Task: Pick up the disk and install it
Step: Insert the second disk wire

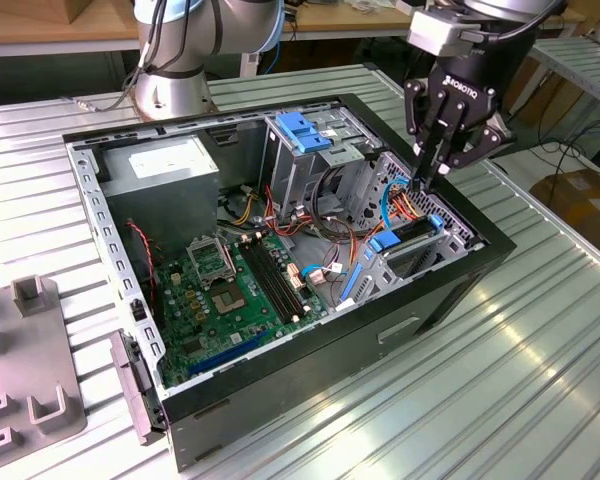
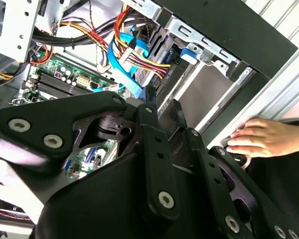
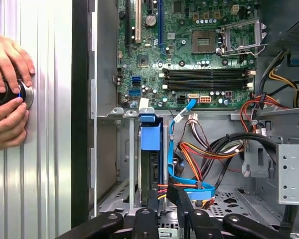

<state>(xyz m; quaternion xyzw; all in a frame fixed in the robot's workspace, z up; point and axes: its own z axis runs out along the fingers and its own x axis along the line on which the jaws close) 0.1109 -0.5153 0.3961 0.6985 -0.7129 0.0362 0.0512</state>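
Hand [image 1: 427, 178] partly open, fingertips slightly apart, empty, poised over open computer case [image 1: 230, 390] on worktop [image 1: 540, 380]. Disk [image 3: 151, 149] seated edge-up in drive bay just below fingertips. A person's fingers [image 2: 259, 137] rest beside case.

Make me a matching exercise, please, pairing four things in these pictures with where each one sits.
Things:
1. disk
2. tool
3. person's hands
4. motherboard

Places:
A. lying flat on the floor of the case
B. around a dark knob on the table, outside the case
C. hanging above the open case, over the cables
D. standing on edge in a metal bay

Pairs: 1-D; 2-C; 3-B; 4-A
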